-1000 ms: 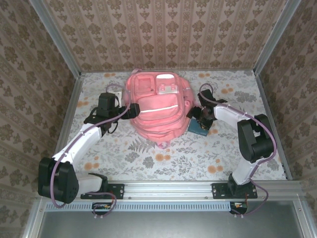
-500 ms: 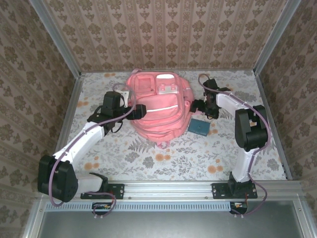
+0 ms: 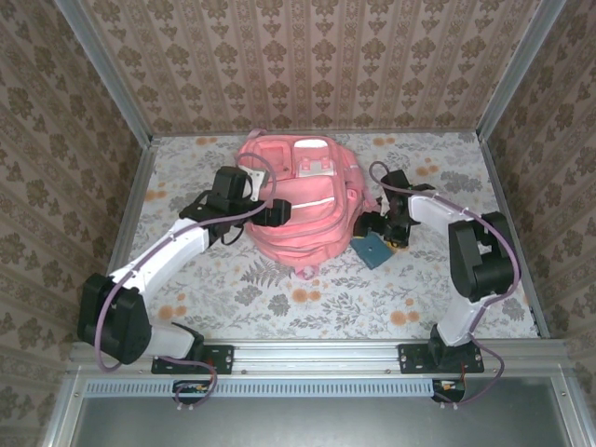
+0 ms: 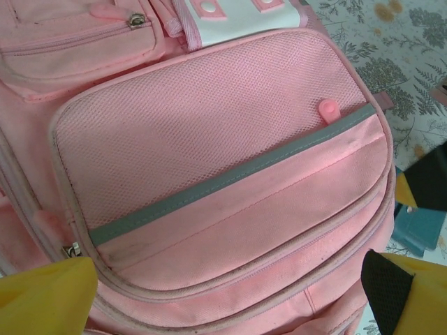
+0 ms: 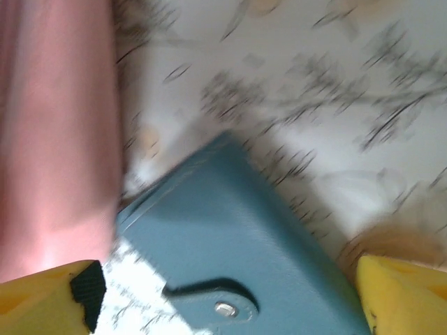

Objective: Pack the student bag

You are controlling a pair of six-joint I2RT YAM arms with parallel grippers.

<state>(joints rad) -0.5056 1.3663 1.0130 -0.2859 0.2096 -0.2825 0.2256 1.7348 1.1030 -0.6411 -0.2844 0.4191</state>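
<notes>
From above, the student bag (image 3: 298, 200) lies mid-frame. The left gripper (image 3: 281, 212) reaches over its left side, and the right gripper (image 3: 374, 229) bends in at its right edge above a blue booklet (image 3: 375, 251). In the left wrist view, the white patch (image 4: 237, 14) at the top edge bears pink marks too cropped to read, and the jaws stand wide apart. In the blurred right wrist view the jaws likewise gape.

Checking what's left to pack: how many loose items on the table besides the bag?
1: a blue booklet at the bag's right edge, under the right gripper. The bag may hide others.
</notes>
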